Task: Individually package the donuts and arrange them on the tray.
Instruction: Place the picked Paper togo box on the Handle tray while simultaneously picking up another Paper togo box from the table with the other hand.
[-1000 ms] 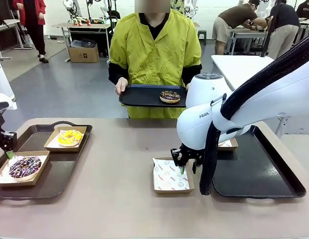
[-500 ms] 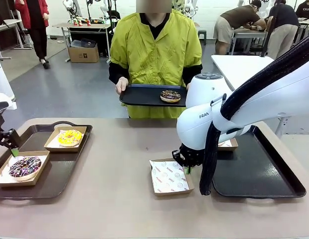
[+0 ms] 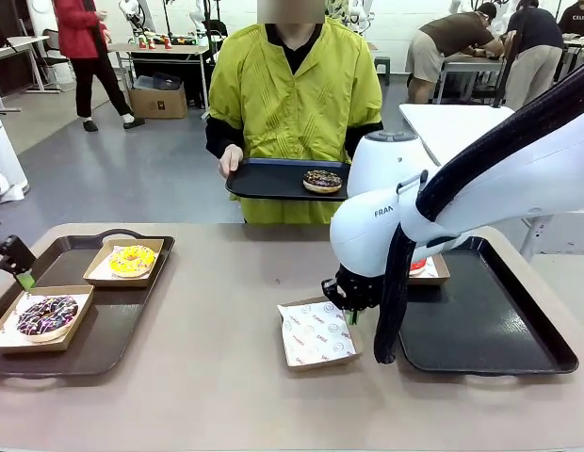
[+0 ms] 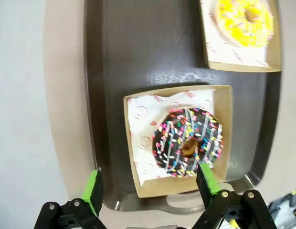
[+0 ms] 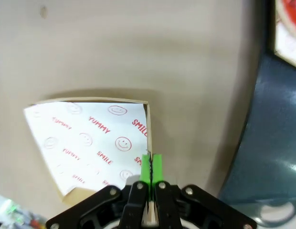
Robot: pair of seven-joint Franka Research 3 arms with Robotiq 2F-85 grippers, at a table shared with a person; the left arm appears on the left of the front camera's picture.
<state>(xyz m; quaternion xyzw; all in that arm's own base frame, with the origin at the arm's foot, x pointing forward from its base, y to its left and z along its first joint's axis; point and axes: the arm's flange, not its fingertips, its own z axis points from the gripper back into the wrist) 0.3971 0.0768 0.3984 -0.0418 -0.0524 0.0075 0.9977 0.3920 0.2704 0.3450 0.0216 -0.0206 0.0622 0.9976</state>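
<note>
Right claw (image 5: 150,167) clenching tight on the wall of the empty cardboard box (image 3: 316,333), out on the bare counter (image 3: 217,377) just beside the right-hand tray (image 3: 480,330). Green pads (image 5: 156,168) pinching together over the brown rim, printed paper lining lying loose inside.

Left claw (image 4: 150,191) hanging released, jaws spread wide, above the left tray (image 4: 114,71). Dark chocolate donut (image 4: 187,142) with coloured sprinkles sitting in its box right below; yellow-iced donut (image 3: 132,260) boxed just behind it on the same tray. Red-iced donut (image 3: 417,266) peeking out of a box on the right tray, mostly hidden behind the arm. Brown sprinkled donut (image 3: 322,181) waiting on the dark tray (image 3: 264,179) held by the person's hand (image 3: 229,160) across the counter.

Looking like box positioning for that last donut. Risks from here: pinching only one thin wall, so possibly tilting or pivoting the box during a drag, buckling the cardboard, or slipping off the rim. Loose paper liable to slide out or fold over. Dragging toward the tray lip, possibly catching the box edge and flipping it.
</note>
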